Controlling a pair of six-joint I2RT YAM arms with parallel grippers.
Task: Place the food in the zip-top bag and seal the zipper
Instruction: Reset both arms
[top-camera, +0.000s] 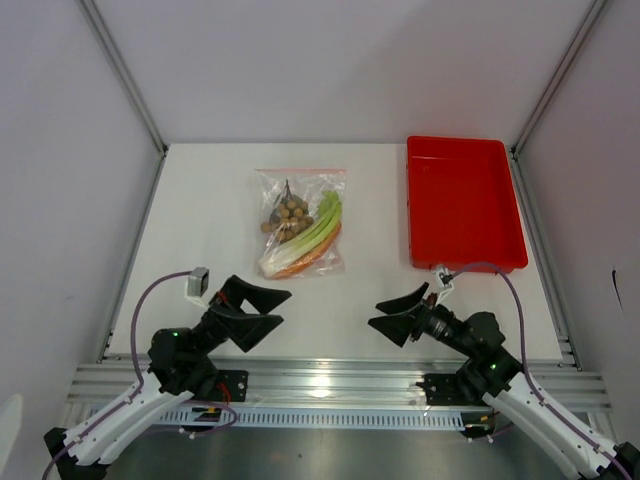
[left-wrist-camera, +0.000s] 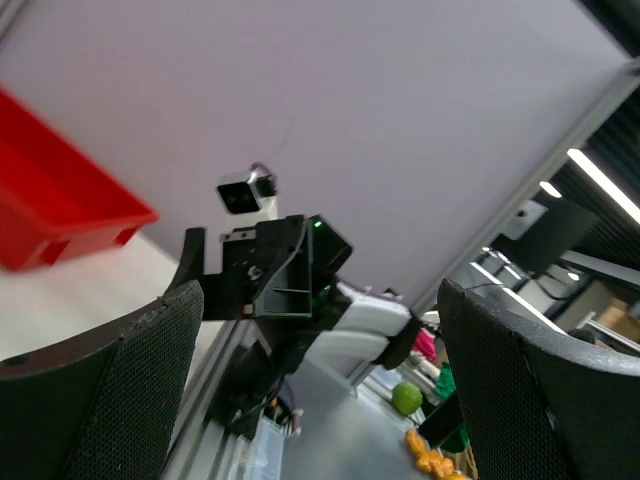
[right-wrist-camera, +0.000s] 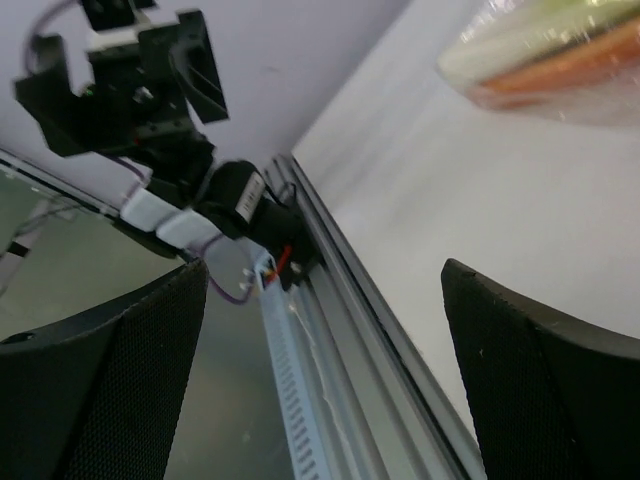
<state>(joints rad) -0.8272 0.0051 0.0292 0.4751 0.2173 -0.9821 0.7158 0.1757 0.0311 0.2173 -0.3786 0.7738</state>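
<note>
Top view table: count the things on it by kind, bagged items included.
food pieces: 3 (grapes, stalk, carrot)
zip-top bag holding them: 1
red tray: 1
total: 5

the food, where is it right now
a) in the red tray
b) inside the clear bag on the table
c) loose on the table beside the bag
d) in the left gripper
B: the grapes, stalk and carrot all lie inside the zip-top bag, left of the red tray.
</note>
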